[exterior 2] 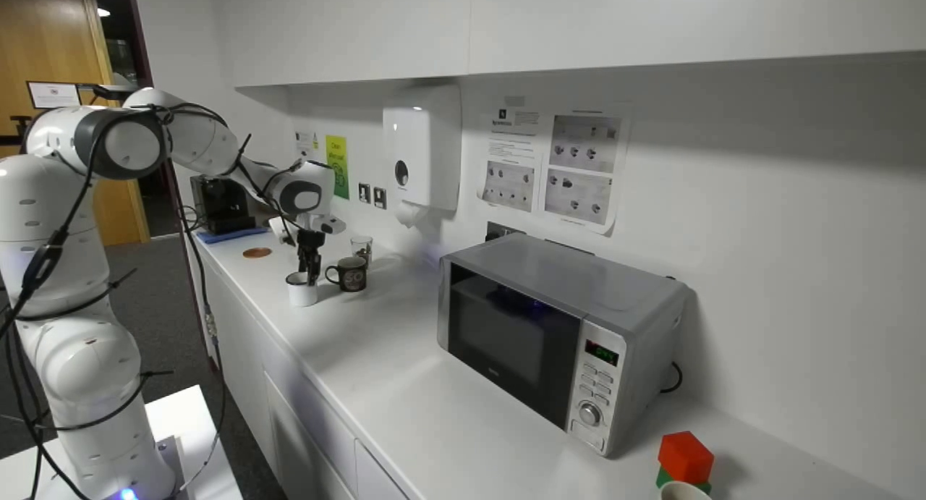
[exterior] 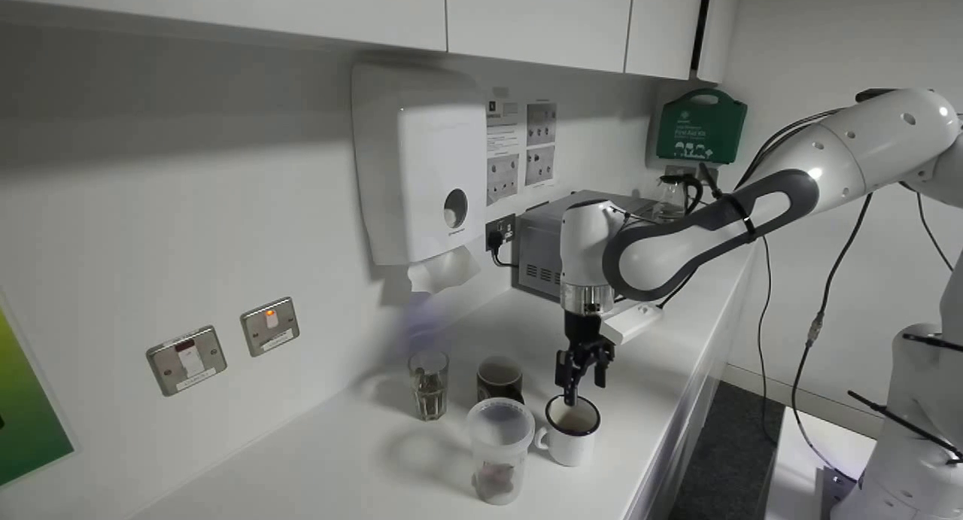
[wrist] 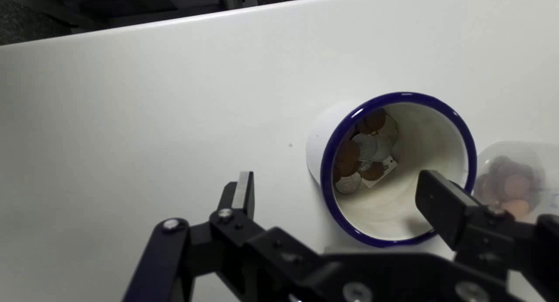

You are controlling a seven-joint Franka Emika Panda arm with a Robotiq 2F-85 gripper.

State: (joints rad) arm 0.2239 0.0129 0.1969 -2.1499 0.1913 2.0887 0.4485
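My gripper (wrist: 336, 186) stands open with nothing between its fingers, low above the white counter. Nearest to it is a white enamel mug (wrist: 318, 138) with a dark blue rim, upright on the counter in both exterior views. In the wrist view the right finger (wrist: 441, 201) overlaps the mug's mouth and rim; the left finger (wrist: 243, 192) is over bare counter outside the mug. Whether a fingertip dips below the rim I cannot tell. Copper and silver coins (wrist: 367, 147) and a small white tag lie inside. A clear plastic tub (exterior: 499, 460) with some coins stands beside the mug.
A dark mug (exterior 2: 352, 276) and a drinking glass (exterior: 429, 392) stand behind, nearer the wall. A grey microwave (exterior 2: 521, 333) sits farther along the counter. Overhead are wall cabinets (exterior: 534, 16) and a towel dispenser (exterior: 436, 151). Red and green blocks (exterior 2: 685, 456) stand past the microwave.
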